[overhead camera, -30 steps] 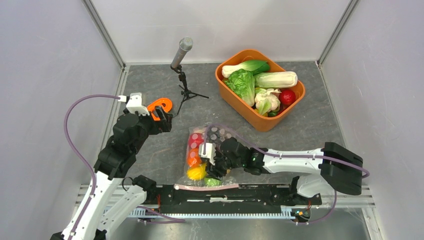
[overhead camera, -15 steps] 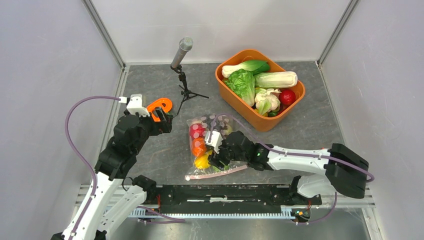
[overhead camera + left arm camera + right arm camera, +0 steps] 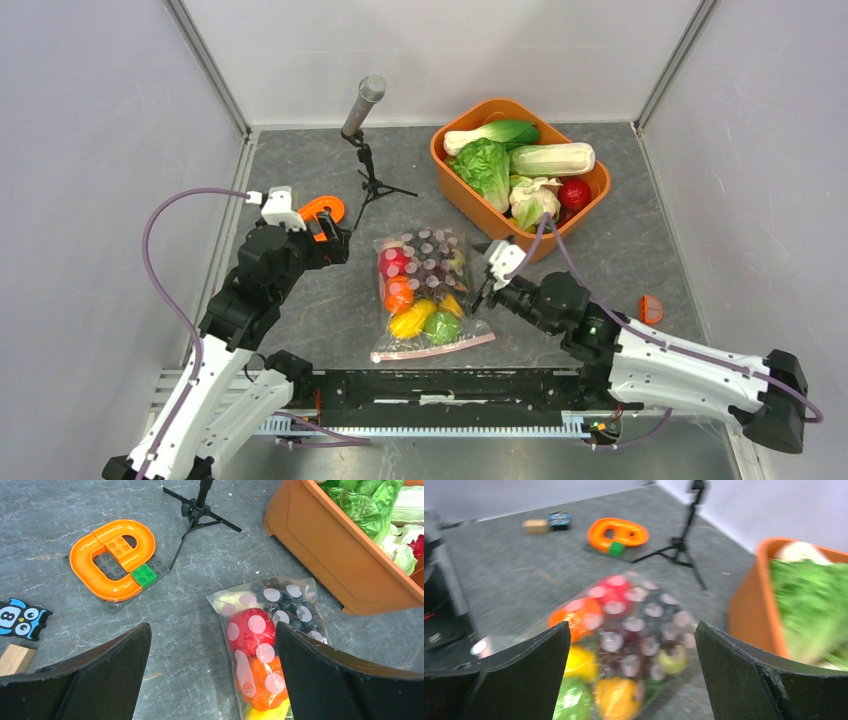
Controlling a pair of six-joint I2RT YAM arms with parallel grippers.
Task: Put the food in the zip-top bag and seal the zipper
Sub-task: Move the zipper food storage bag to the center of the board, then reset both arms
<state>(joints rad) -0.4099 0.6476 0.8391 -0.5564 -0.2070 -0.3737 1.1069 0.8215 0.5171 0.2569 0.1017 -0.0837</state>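
Note:
The zip-top bag [image 3: 428, 295] lies flat on the table, in front of the arms. The food is inside it: a red piece [image 3: 392, 262], a dark grape bunch [image 3: 436, 262], and orange [image 3: 397, 297], yellow [image 3: 411, 322] and green [image 3: 441, 326] pieces. The zipper [image 3: 432, 348] is the pinkish strip along the bag's near edge. My right gripper [image 3: 482, 292] is open and empty just right of the bag. Its wrist view shows the bag [image 3: 624, 645] blurred between the fingers. My left gripper [image 3: 338, 240] is open and empty, left of the bag [image 3: 270, 630].
An orange tub [image 3: 470, 200] of leafy toy vegetables stands at the back right. A microphone on a tripod [image 3: 365, 110] stands behind the bag. An orange brick ring [image 3: 112, 560], an owl card [image 3: 20, 617] and a wooden block [image 3: 15, 657] lie at the left.
My right gripper has let go of the bag and pulled back to the right. The bag has slid away from the front rail and now lies free. My left arm has barely shifted.

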